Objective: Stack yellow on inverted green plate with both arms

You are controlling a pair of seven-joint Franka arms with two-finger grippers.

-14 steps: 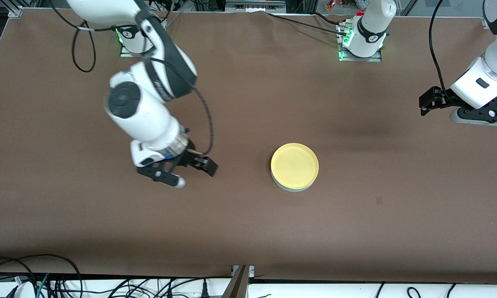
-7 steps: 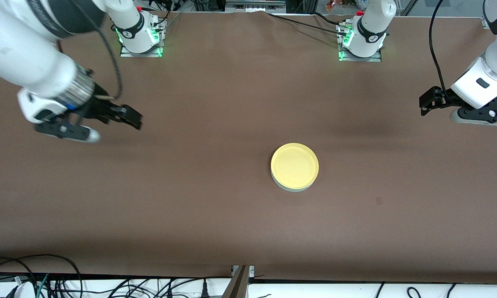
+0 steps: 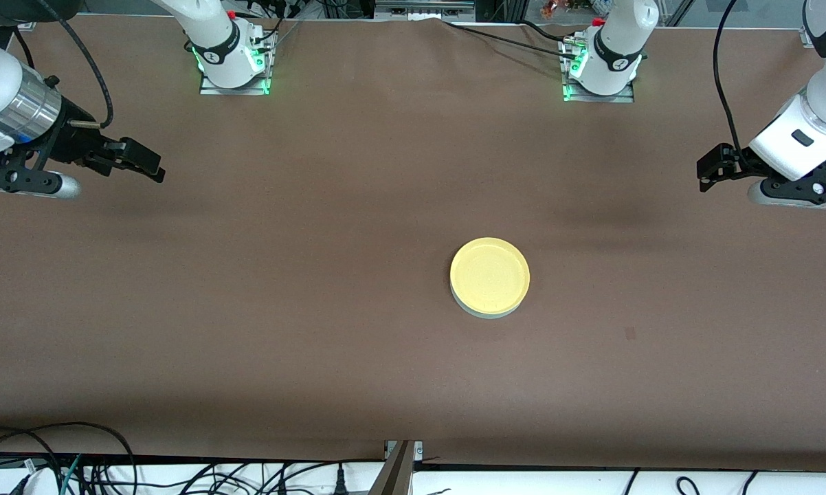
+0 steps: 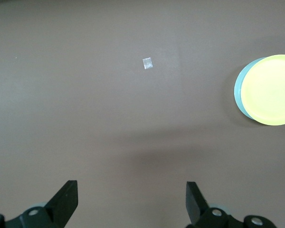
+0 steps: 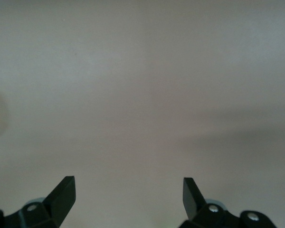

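Note:
The yellow plate (image 3: 490, 273) lies on the pale green plate (image 3: 485, 313) in the middle of the table; only a thin green rim shows under it. Both also show in the left wrist view, the yellow plate (image 4: 270, 90) over the green rim (image 4: 238, 90). My right gripper (image 3: 148, 163) is open and empty, up over the right arm's end of the table, well apart from the plates. My left gripper (image 3: 706, 173) is open and empty over the left arm's end. Both show open in their wrist views, the left gripper (image 4: 131, 199) and the right gripper (image 5: 128, 194).
A brown cloth covers the table (image 3: 317, 344). A small pale mark (image 3: 629, 333) lies nearer to the front camera than the plates, toward the left arm's end; it also shows in the left wrist view (image 4: 147, 63). Cables hang along the front edge (image 3: 76, 467).
My right arm has swung from near the table's middle out to its own end, with its gripper still open and empty. The left arm and the plates have not moved.

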